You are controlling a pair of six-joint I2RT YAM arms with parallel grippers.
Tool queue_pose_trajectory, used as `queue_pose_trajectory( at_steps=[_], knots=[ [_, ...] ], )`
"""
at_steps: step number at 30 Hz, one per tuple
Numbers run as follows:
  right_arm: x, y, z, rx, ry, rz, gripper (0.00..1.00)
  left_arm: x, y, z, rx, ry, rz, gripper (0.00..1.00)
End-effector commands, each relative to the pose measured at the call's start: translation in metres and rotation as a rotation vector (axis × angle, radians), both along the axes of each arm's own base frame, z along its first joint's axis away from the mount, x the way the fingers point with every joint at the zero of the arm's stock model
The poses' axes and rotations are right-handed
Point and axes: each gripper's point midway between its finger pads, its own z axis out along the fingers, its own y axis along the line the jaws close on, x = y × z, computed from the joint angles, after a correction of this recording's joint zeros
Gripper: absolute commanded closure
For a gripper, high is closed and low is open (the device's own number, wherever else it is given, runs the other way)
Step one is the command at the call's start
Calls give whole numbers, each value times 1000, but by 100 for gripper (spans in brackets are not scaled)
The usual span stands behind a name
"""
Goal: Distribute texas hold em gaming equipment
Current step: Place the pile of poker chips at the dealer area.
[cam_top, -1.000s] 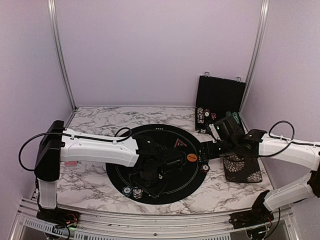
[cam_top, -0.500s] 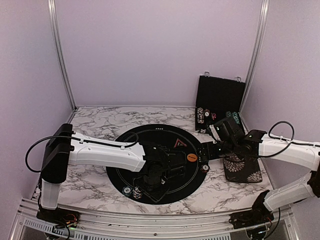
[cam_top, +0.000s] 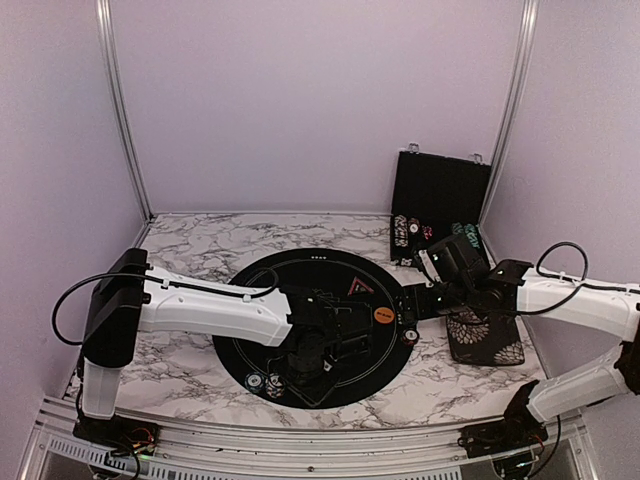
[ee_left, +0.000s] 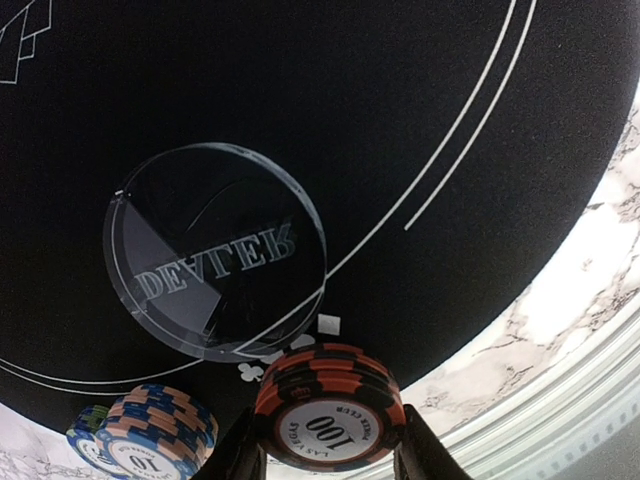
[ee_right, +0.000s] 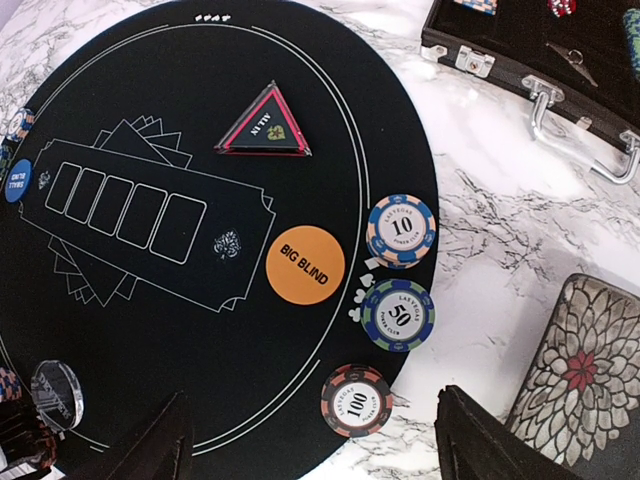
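My left gripper (ee_left: 330, 456) is shut on a stack of black-and-orange "100" poker chips (ee_left: 328, 385) at the near edge of the round black mat (ee_left: 420, 90). Whether the stack touches the mat I cannot tell. A clear dealer button (ee_left: 215, 265) lies just beyond it. A blue "10" chip stack (ee_left: 155, 428) stands to its left. In the right wrist view my right gripper (ee_right: 318, 452) hangs open above the mat's right rim. Below it stand three chip stacks marked 10 (ee_right: 401, 231), 50 (ee_right: 398, 315) and 100 (ee_right: 356, 400), beside the orange big blind button (ee_right: 305, 265). No cards show.
A blue small blind button (ee_right: 18, 180) and a triangular all-in marker (ee_right: 265, 125) lie on the mat. The open black chip case (cam_top: 440, 205) stands at the back right. The floral pad (cam_top: 485, 335) lies under my right arm. Marble table (cam_top: 190, 240) surrounds the mat.
My left arm has shifted a little to the right over the near part of the mat, still shut on the chip stack. The right arm has not moved.
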Motion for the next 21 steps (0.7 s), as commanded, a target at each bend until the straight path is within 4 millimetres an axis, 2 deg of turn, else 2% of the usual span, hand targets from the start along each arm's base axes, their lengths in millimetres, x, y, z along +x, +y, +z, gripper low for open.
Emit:
queue_pose_trajectory(
  at_steps=[1,21],
  knots=[
    [4,-3,2,-7,-4,-21,19,-6,3,-15,28,17,-23,61],
    [3,-3,-2,-6,8,-29,19,-4,11,-24,56,8,-29,59]
  ],
)
